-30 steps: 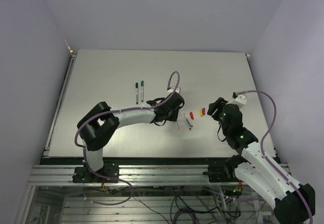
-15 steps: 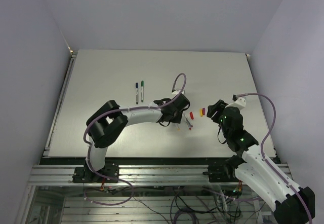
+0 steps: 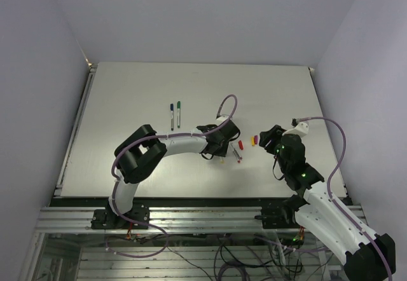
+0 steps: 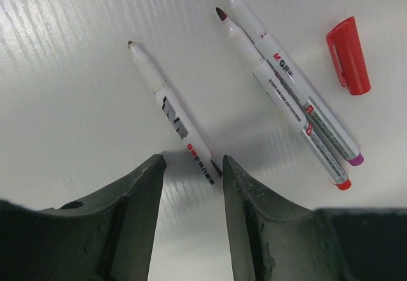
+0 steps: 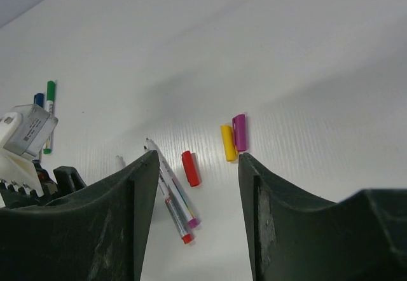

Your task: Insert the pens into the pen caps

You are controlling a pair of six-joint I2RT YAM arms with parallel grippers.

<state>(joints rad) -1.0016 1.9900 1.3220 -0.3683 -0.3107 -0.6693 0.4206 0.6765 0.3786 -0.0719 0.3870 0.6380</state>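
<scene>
Three uncapped pens lie on the white table. A lone pen (image 4: pixel 172 112) points away, and its rear end lies between the fingertips of my open left gripper (image 4: pixel 194 166), close to the right finger. Two more pens (image 4: pixel 286 87) rest side by side to its right, one red-ended, one magenta-ended. A red cap (image 4: pixel 348 55) lies beyond them. My right gripper (image 5: pixel 197 160) hangs open above the table, nothing in it, framing the red cap (image 5: pixel 190 168), a yellow cap (image 5: pixel 227 142) and a magenta cap (image 5: pixel 239 132) that touch each other. The paired pens (image 5: pixel 173 192) sit by its left finger.
Two capped pens, blue (image 3: pixel 172 116) and green (image 3: pixel 179 112), lie parallel farther back on the left. The left arm (image 3: pixel 184 144) stretches across the table (image 3: pixel 127 96) toward the centre. The table's right edge (image 3: pixel 327 135) runs close to the right arm.
My left gripper has come down over the lone pen's rear end. The right gripper's jaws have narrowed slightly; it has hardly moved.
</scene>
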